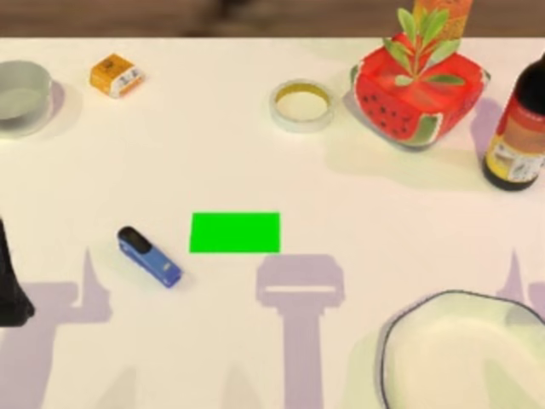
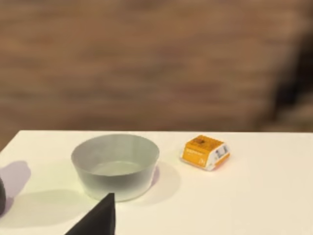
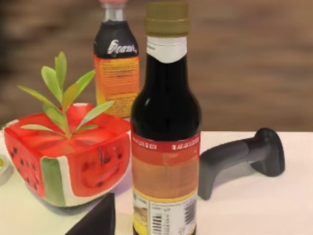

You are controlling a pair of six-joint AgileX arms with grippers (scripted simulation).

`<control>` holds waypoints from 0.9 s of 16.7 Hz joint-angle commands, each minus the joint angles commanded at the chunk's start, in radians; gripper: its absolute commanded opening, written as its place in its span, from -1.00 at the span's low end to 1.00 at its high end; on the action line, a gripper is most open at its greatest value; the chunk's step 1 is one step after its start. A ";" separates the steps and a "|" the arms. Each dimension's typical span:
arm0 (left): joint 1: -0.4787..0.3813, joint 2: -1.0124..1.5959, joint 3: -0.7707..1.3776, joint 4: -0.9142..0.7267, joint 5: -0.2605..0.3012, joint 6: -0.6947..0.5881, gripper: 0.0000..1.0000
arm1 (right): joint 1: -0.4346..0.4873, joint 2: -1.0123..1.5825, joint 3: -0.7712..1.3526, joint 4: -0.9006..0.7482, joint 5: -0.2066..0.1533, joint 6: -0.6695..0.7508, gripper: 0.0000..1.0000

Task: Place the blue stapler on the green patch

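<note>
The blue stapler (image 1: 150, 256) lies flat on the white bench (image 1: 255, 162), at an angle, with its rounded black end toward the top view's left. It sits just beside the green patch (image 1: 235, 233), on that patch's left, and does not touch it. The green patch lies flat near the bench centre with nothing on it.

Left arm: only a dark part (image 1: 12, 281) is visible, cut off at the left edge of the top view, well apart from the stapler. Its wrist view shows one dark corner at the frame edge; whether the fingers are released or clenched cannot be determined. That view also shows a grey bowl (image 2: 115, 166) and an orange box (image 2: 205, 152) near it.

Right arm: not visible in the top view. Its wrist view shows one dark corner only; finger state cannot be determined. This view faces a dark sauce bottle (image 3: 166, 142), which partly hides a second bottle (image 3: 116, 63) behind it. A watermelon-patterned planter (image 3: 73, 161) with green leaves stands beside it, and a black handheld scanner (image 3: 242, 159) lies on the other side.

Further out, a tape roll (image 1: 301, 105) sits near the planter. A white plate (image 1: 464, 354) is cut off at the lower right corner.
</note>
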 joint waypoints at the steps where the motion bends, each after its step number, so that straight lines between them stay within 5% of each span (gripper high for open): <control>1: 0.000 0.000 0.000 0.000 0.000 0.000 1.00 | 0.000 0.000 0.000 0.000 0.000 0.000 1.00; 8: -0.041 0.220 0.211 -0.156 0.005 -0.156 1.00 | 0.000 0.000 0.000 0.000 0.000 0.000 1.00; 15: -0.126 0.908 0.737 -0.551 0.000 -0.525 1.00 | 0.000 0.000 0.000 0.000 0.000 0.000 1.00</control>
